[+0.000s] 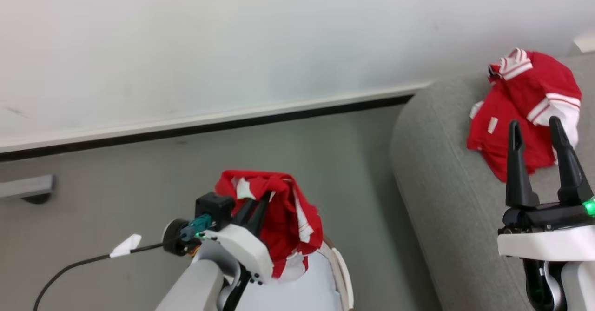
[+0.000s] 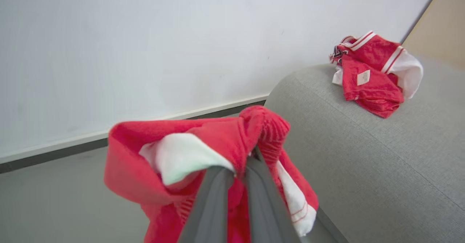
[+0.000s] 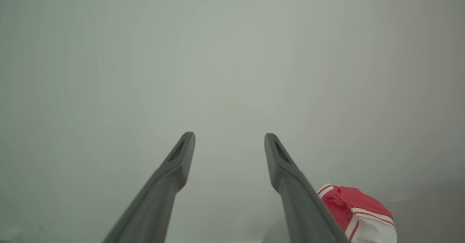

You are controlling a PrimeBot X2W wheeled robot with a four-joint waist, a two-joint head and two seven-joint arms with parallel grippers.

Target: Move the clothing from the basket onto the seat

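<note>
My left gripper (image 1: 260, 199) is shut on a red garment with white panels (image 1: 286, 218), which hangs bunched from its fingertips above the basket (image 1: 341, 274). The left wrist view shows the same garment (image 2: 145, 152) draped over the closed fingers (image 2: 214, 199). Only the brown rim and pale lining of the basket show at the bottom edge. A second red and white garment (image 1: 520, 111) lies crumpled on the grey seat (image 1: 446, 171), also seen as the garment (image 2: 370, 76) on the seat (image 2: 381, 156). My right gripper (image 1: 534, 127) is open just in front of that garment, holding nothing; its fingers (image 3: 290, 170) point at the wall.
A white wall with a dark skirting strip (image 1: 209, 127) runs behind the grey floor (image 1: 139, 185). A black cable with a white tag (image 1: 125, 246) trails from my left wrist. A grey object (image 1: 28, 188) sits at the far left by the wall.
</note>
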